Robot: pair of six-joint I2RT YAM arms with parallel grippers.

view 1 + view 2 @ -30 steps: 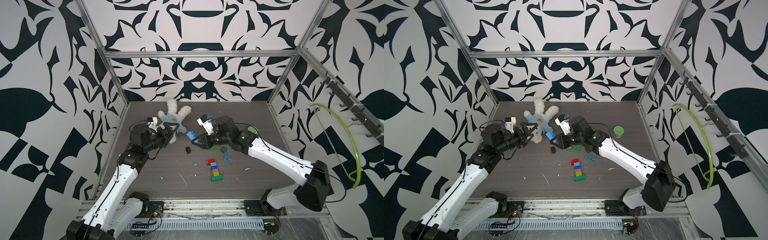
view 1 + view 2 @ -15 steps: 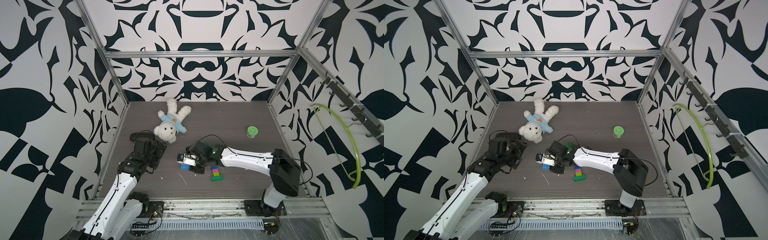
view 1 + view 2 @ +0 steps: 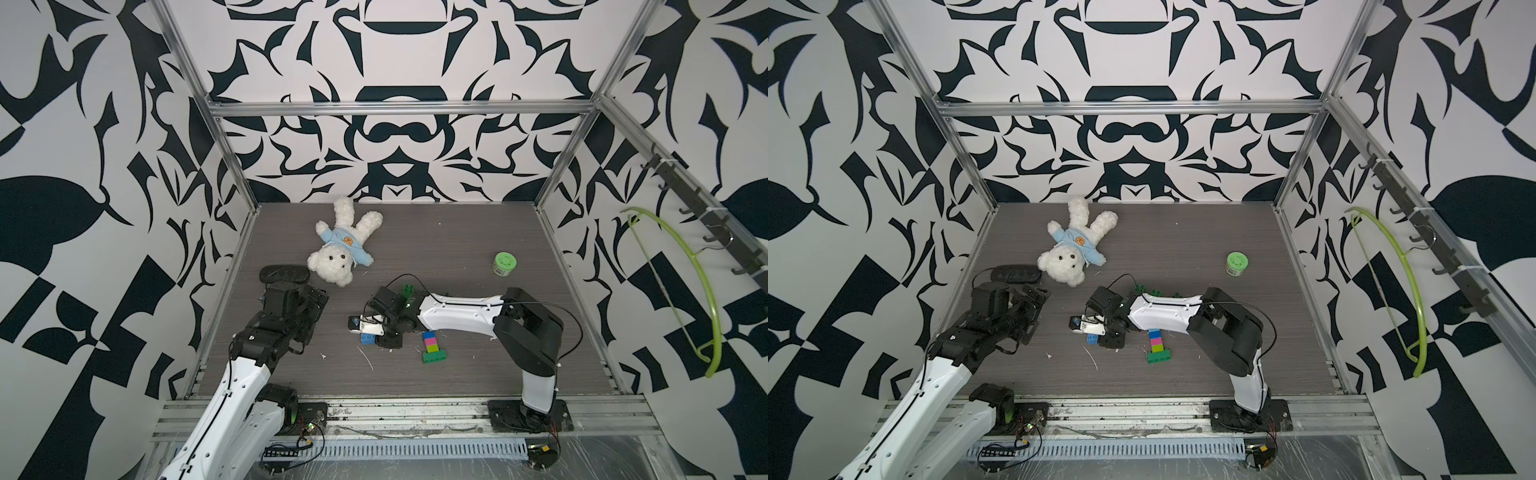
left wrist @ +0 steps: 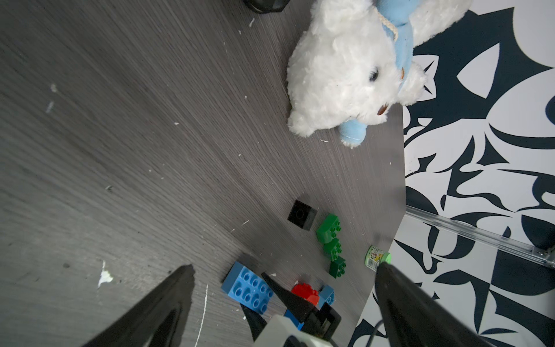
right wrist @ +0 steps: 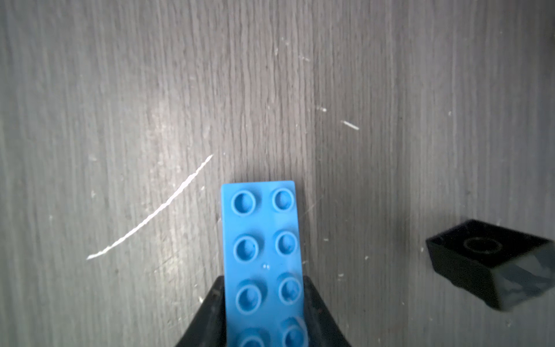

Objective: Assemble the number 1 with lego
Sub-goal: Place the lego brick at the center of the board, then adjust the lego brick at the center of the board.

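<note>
My right gripper [image 5: 262,281] is shut on the long sides of a blue eight-stud lego brick [image 5: 261,228]. It holds the brick [image 3: 367,338] flat and low at the table, left of a built column [image 3: 432,345] of blue, pink and lime bricks on a green base. I cannot tell whether the held brick touches the wood. My left gripper [image 4: 283,267] is open and empty, pointing at that brick [image 4: 247,288] from the left side [image 3: 313,302]. A black brick [image 5: 492,264] lies close by. Green bricks [image 4: 330,240], a red one [image 4: 304,293] and a light blue one [image 4: 327,296] lie beyond it.
A white teddy bear in a blue shirt [image 3: 343,249] lies at the back left. A black oval object [image 3: 284,273] sits beside the left arm. A green-lidded jar [image 3: 504,264] stands at the right. Metal frame posts and patterned walls enclose the wooden table [image 3: 457,386].
Over the second both arms came down from high near the bear, only the right one to the table, carrying the blue brick. In the last half second the right arm's elbow still shifted left.
</note>
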